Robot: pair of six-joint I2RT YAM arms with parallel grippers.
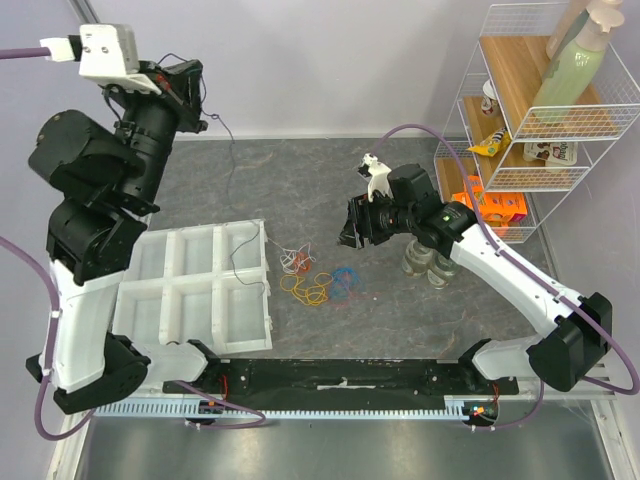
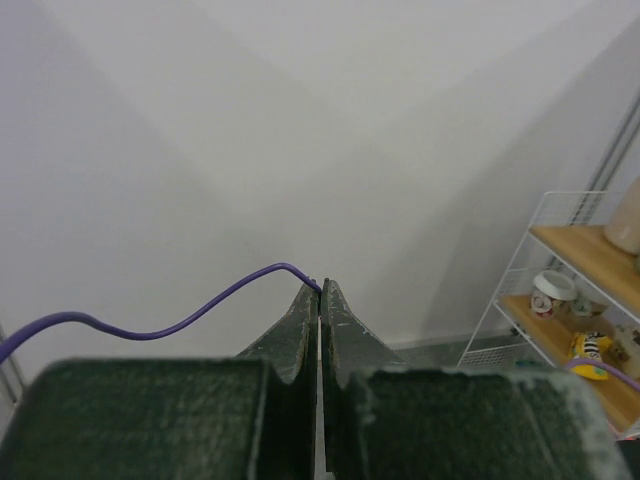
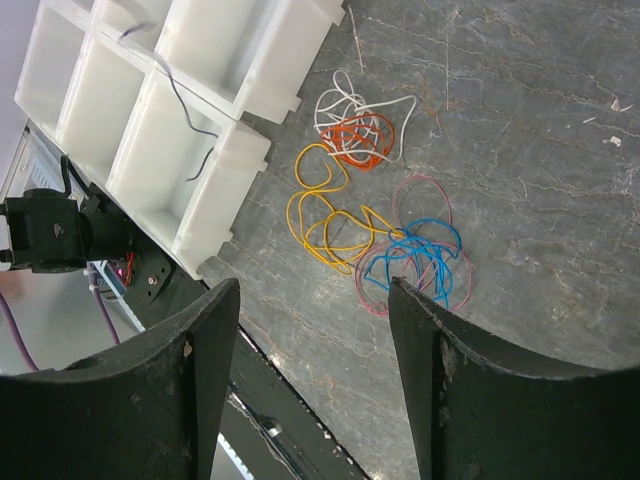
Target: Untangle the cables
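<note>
- Your left claw (image 2: 320,292) is clenched on 1 thin purple wire (image 2: 200,314) and raised high. The strand hangs from its tips down into the white compartment tray (image 3: 250,150), likely so it drops clear of the rest.
- Your right claw (image 3: 312,292) is released, jaws wide, grasping nothing.
- The cable bunch (image 3: 325,225) lies on the table just beneath that claw: yellow and blue loops nearest, white and red-orange beyond.
- It looks poised to pick the next loop.

The purple wire (image 2: 140,335) leaves the left wrist view's left edge.
</note>
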